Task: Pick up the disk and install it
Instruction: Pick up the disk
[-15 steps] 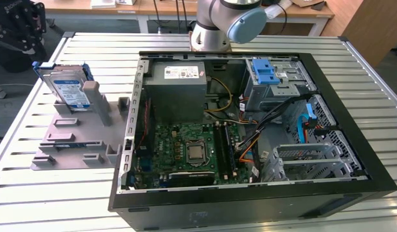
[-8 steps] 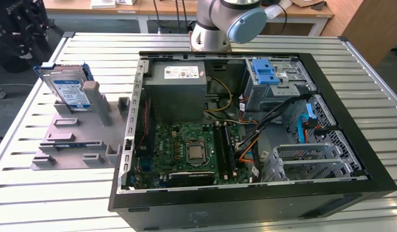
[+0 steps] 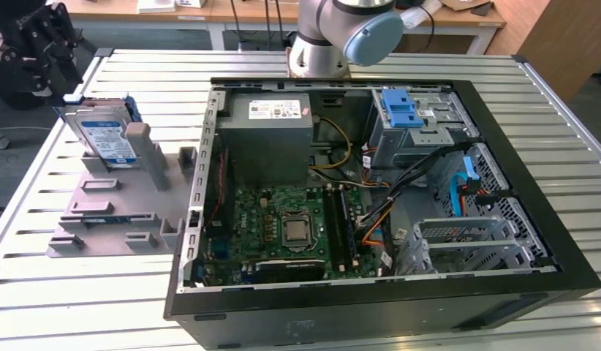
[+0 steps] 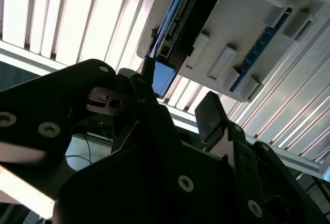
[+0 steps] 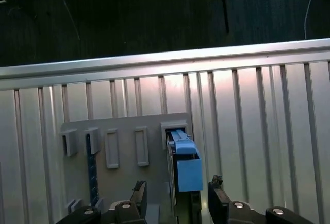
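Note:
The disk [image 3: 104, 137] stands on edge in a grey holding fixture [image 3: 115, 208] on the slatted table, at the exterior view's left of the open computer case. Its silver face has a white-and-blue label, and a blue carrier frame wraps it. My gripper [image 3: 47, 62] hangs above and beyond the fixture, near the table's far corner on the exterior view's left. In the first wrist view the gripper [image 5: 178, 192] is open, and the disk's blue frame [image 5: 184, 165] shows below, between the two black fingertips. The second wrist view shows the gripper [image 4: 178, 87] apart from the disk [image 4: 193, 13].
The open case [image 3: 379, 292] fills the table's middle. Inside it are a grey drive bay with a blue latch [image 3: 410, 110], a large grey power-supply box [image 3: 271, 135], a motherboard [image 3: 291, 227] and loose cables. The arm's base [image 3: 325, 44] stands behind the case. The table edge [image 5: 154, 62] lies just past the fixture.

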